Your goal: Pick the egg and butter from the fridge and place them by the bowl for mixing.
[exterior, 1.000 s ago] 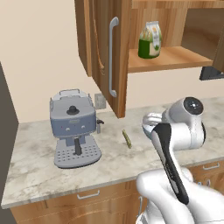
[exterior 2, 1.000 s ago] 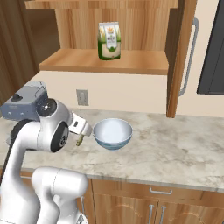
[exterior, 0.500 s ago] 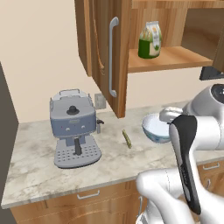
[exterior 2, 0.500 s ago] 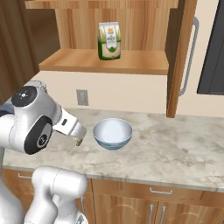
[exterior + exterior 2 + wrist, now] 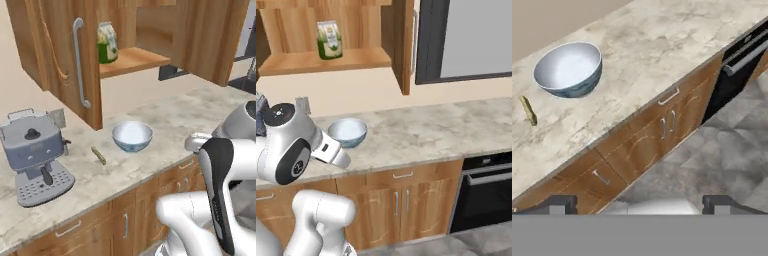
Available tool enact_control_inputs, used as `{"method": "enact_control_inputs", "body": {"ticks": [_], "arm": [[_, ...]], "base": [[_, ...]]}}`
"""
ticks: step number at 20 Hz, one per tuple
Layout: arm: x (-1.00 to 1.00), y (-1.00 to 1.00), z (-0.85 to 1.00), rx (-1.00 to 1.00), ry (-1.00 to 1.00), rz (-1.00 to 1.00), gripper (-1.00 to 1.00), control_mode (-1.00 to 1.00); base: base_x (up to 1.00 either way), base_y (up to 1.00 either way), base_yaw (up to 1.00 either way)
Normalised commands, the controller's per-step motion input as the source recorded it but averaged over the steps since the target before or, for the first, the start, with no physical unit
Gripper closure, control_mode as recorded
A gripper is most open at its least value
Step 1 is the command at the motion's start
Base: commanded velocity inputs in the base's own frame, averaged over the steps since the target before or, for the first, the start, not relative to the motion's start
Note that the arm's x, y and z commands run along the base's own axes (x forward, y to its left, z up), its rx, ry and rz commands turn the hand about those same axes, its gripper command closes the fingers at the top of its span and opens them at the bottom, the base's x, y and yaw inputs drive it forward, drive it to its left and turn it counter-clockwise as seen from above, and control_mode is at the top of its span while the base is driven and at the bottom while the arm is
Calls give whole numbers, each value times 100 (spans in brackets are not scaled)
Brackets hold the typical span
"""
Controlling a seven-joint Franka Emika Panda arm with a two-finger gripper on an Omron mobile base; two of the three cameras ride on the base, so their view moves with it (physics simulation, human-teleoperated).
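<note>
Gripper released, jaws wide, holding nothing, hovering off counter edge. Bowl at 10 o'clock in hand view; butter just beside it, apart.

The arm covers the counter left of the bowl in the right base view. The coffee machine is cut by that view's left edge. The bag's label is too blurred to read. The oven is cut off at the hand view's right edge.
</note>
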Motion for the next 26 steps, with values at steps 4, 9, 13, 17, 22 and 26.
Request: {"method": "enact_control_inputs", "body": {"ticks": [4, 9, 13, 17, 22, 26], "arm": [[0, 0, 0, 0, 0, 0, -100, 100], [0, 0, 0, 0, 0, 0, -100, 100], [0, 0, 0, 0, 0, 0, -100, 100], [0, 0, 0, 0, 0, 0, -100, 100], [0, 0, 0, 0, 0, 0, -100, 100], [0, 0, 0, 0, 0, 0, -100, 100]], "base": [[0, 0, -100], [0, 0, -100], [2, -22, -98], [64, -56, -67], [100, -34, -5], [100, -25, -1]]}}
